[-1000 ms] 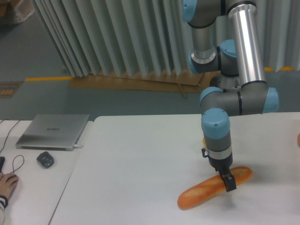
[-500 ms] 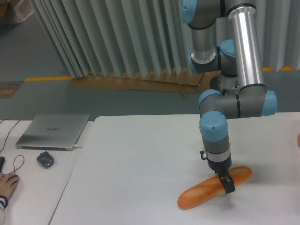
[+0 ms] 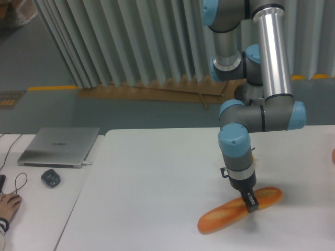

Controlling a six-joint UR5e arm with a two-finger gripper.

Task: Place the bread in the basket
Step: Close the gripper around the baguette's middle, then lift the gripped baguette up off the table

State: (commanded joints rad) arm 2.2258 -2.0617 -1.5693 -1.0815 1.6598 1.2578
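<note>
Bread [image 3: 238, 213]: long orange-brown loaf, laid flat on the white table [image 3: 157, 178], one end reaching out to each side of the jaws, the right end set slightly farther back. Gripper [image 3: 250, 204]: pointed straight down over the loaf's middle, the dark fingers apart, astride it; jaw width cannot be told, as only one finger is seen clearly. Laptop [image 3: 60, 146]: closed, well to the left of the jaws. Mouse [image 3: 50, 178]: dark, placed just before the laptop.
</note>
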